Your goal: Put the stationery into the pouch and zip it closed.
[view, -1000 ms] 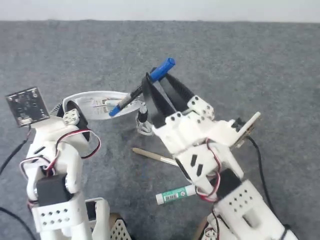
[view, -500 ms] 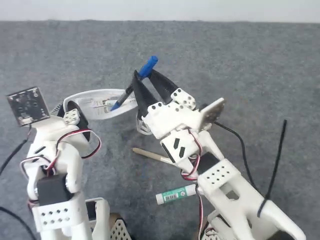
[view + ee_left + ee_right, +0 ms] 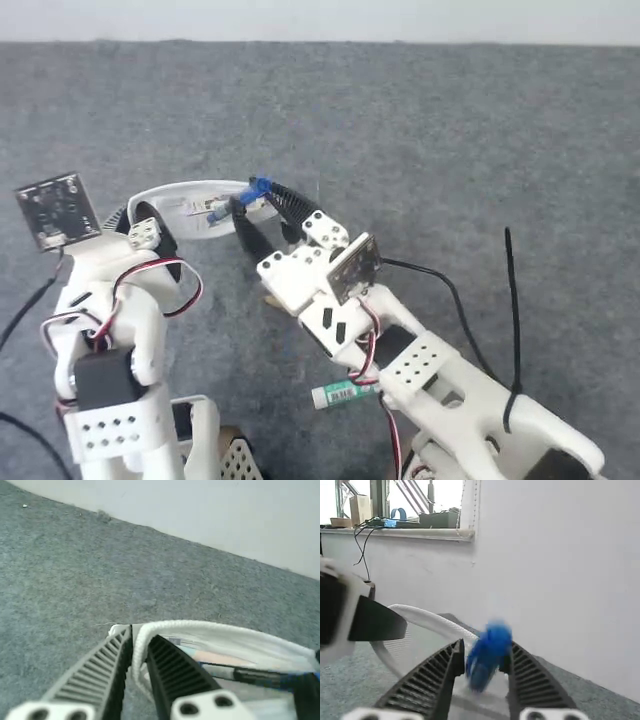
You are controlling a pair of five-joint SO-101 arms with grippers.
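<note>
At the pouch's open mouth, the right gripper (image 3: 256, 198) is opening its two black ribbed fingers around the blue cap end of a pen (image 3: 261, 186). The pen slants down from there, so that its far end lies within the pouch (image 3: 190, 192). In the right wrist view the same gripper (image 3: 485, 649) has the blue cap (image 3: 489, 652) loose between its jaws, and the pouch's white rim (image 3: 427, 622) curves just beyond it.

The pouch is white and partly see-through and is held up above the grey, carpet-like table (image 3: 450, 130). The left gripper (image 3: 150, 225) has hold of the side of its rim away from the pen. In the left wrist view the left gripper (image 3: 132, 635) is nearly closed, with only the thin white edge of the pouch (image 3: 210, 627) between its fingers. That grip lifts the edge, so the mouth stands open. Through the opening the dark barrel of the pen (image 3: 250, 675) lies among other items already inside (I cannot tell what they are).

A glue stick (image 3: 345, 392) with a green label lies on the table well apart from the pouch, partly under the right arm. The tip of a thin wooden stick (image 3: 270, 299) shows between the pouch and the glue stick, with the rest hidden by that arm.
</note>
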